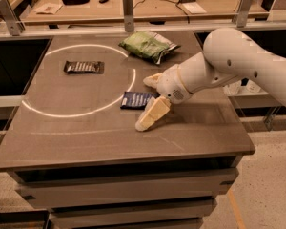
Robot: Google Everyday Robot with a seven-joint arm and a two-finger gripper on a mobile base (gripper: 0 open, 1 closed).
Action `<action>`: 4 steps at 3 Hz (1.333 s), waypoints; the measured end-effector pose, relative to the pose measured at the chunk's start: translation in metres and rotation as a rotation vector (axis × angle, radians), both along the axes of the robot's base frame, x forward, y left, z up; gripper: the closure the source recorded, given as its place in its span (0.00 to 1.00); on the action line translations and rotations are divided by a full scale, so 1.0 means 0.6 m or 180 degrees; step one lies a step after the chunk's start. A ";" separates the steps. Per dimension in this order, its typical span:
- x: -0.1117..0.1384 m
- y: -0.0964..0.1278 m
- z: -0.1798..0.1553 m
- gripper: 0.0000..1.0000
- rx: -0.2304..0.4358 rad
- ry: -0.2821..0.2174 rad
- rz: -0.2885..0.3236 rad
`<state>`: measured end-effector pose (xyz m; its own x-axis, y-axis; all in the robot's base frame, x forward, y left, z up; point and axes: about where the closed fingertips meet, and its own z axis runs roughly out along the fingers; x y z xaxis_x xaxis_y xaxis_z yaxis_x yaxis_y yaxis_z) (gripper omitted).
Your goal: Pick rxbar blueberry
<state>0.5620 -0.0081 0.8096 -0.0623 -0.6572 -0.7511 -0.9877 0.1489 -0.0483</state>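
On the grey table point(86, 137), the gripper point(144, 104) hangs low near the middle, reaching in from the right on a white arm point(229, 61). Its two cream fingers point(151, 116) stand apart, one on the near side and one on the far side of the blue bar point(133, 99). The blue bar lies flat at the right edge of the white circle point(62, 112). Farther back, a dark bar point(84, 67) lies inside the circle, and a green bag point(148, 46) sits near the table's far edge.
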 end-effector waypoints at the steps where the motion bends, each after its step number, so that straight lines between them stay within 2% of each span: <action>1: 0.000 -0.001 -0.003 0.41 -0.0010 0.0026 0.0004; 3: 0.000 -0.001 0.016 0.88 -0.0009 0.0027 0.0004; 4: 0.000 -0.001 0.021 1.00 -0.0009 0.0027 0.0004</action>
